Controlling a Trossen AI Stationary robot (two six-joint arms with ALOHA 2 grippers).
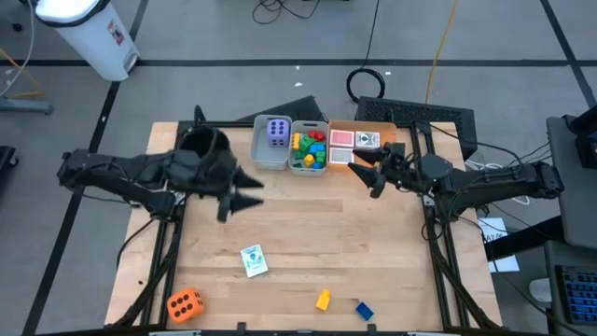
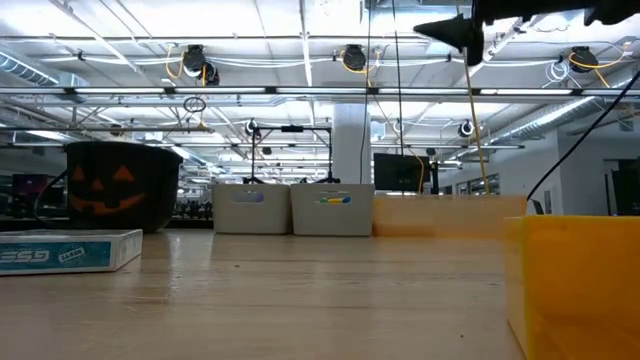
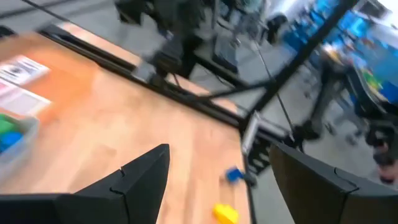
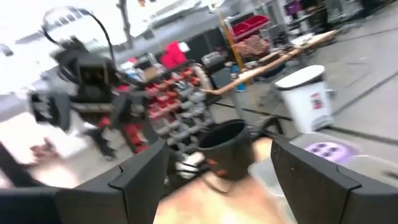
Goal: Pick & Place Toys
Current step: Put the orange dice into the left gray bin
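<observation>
The left gripper (image 1: 241,193) hangs above the left half of the wooden table (image 1: 308,243), its two dark fingers spread wide with nothing between them. Just behind it, at the table's back left, sits a black bucket (image 1: 203,143) with an orange pumpkin face. Ahead of this gripper and toward the table's front lies a small picture card (image 1: 254,260) with a green and white face. Farther out, at the front left corner, rests the orange die (image 1: 185,303) with dark dots. Well off toward the front right lie a yellow brick (image 1: 323,300) and, beside it, a blue brick (image 1: 364,309), apart from each other.

The right gripper (image 1: 362,168) is raised above the back right part of the table, its fingers also spread wide and holding nothing. Right beside its fingertips lies the flat orange tray (image 1: 339,125), carrying three sets of cards (image 1: 354,139) close together. Next beyond the tray stands a grey bin (image 1: 309,169) filled with red, green, yellow and blue bricks (image 1: 308,149). Touching that bin on its far side is a second grey bin (image 1: 270,161), which holds the purple die (image 1: 278,132) with dark dots.
</observation>
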